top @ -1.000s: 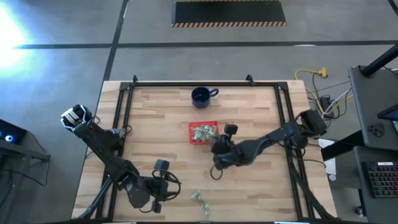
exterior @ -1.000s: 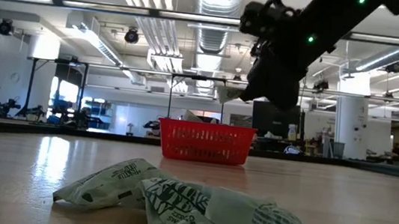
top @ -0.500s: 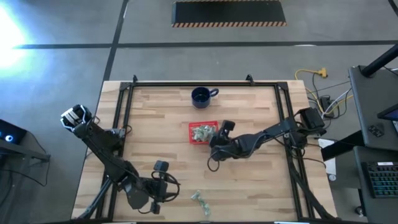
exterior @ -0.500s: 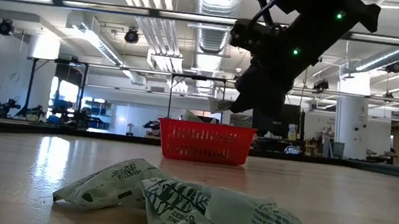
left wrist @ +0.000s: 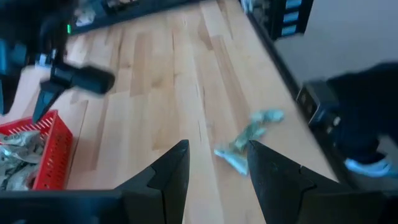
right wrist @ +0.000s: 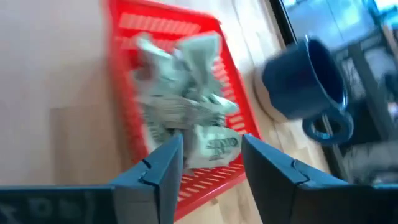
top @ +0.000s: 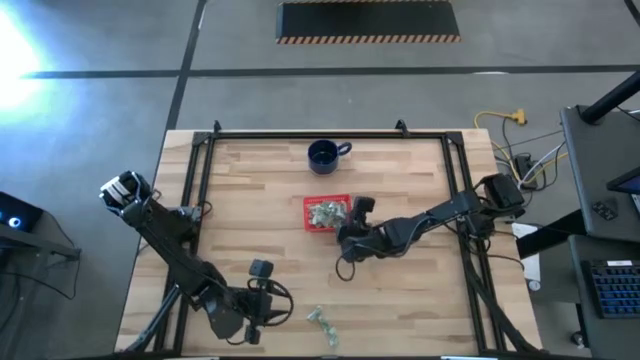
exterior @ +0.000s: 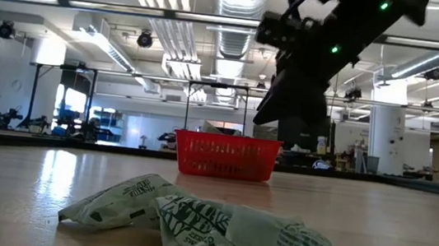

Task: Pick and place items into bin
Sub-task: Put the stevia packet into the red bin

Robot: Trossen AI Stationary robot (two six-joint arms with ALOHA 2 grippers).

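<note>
Right claw (right wrist: 208,165) hangs over the red bin (top: 327,212) at mid-bench, fingers spread, holding nothing. Bin contains crumpled items (right wrist: 186,118). Left claw (left wrist: 214,165) spread, empty, near one item (top: 322,322) at bench edge.

The high view looks straight down on the whole table (top: 260,200), the low view level across it, both sharing the red bin (top: 327,212) the right wrist view crowds.
</note>
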